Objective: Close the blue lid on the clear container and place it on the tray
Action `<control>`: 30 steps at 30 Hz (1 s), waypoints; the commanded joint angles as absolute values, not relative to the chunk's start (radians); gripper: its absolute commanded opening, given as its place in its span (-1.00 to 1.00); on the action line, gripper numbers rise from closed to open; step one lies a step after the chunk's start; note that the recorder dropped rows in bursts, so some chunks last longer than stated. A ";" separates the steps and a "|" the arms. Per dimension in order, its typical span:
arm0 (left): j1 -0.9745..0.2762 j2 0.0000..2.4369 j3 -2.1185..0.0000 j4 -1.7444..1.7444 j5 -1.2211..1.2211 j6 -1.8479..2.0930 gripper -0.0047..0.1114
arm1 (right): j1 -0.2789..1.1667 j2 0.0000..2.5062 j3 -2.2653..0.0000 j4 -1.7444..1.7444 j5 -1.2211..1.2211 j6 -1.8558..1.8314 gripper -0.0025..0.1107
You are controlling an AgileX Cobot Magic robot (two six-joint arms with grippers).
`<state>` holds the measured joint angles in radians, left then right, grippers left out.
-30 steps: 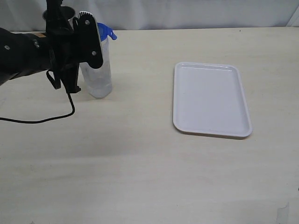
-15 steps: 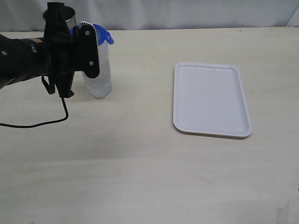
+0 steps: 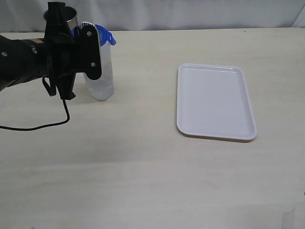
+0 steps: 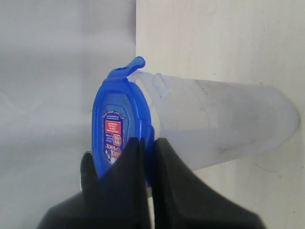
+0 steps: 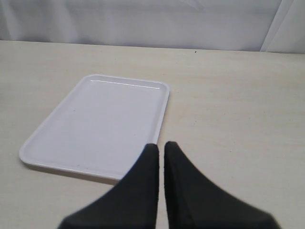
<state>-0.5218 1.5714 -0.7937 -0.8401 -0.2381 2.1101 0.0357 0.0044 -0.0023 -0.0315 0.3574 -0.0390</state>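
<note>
My left tool (image 4: 148, 141) is clenched on the rim of the blue lid (image 4: 118, 125), which sits at the mouth of the clear container (image 3: 101, 82) with one flap sticking up. The container stands upright on the worktop (image 3: 143, 167), far left in the exterior view, well apart from the tray (image 3: 215, 102). My right tool (image 5: 158, 147) is pinched together on nothing, clear of the tray.

Left claw (image 3: 85, 29) seemingly pinches blue lid (image 3: 106, 36) atop clear container (image 3: 101, 76).

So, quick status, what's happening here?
Left gripper pinching round bright-blue plastic lid on tall clear plastic container, one flap up. Right gripper shut, empty. Container not yet on flat white plastic tray; nothing between.
</note>
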 commanded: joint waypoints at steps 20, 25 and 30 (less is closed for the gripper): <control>-0.524 1.564 -0.792 -0.853 -0.218 2.143 -0.31 | 0.038 0.000 0.000 -0.030 0.347 -0.037 -0.88; -0.524 1.564 -0.792 -0.877 -0.214 2.143 -0.31 | 0.038 0.000 0.000 -0.030 0.347 -0.037 -0.88; -0.524 1.564 -0.792 -0.902 -0.191 2.143 -0.03 | 0.038 0.000 0.000 -0.030 0.347 -0.037 -0.88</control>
<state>-0.5218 1.5714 -0.7937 -0.8761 -0.2067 2.1101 0.0357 0.0044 -0.0023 -0.0315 0.3574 -0.0390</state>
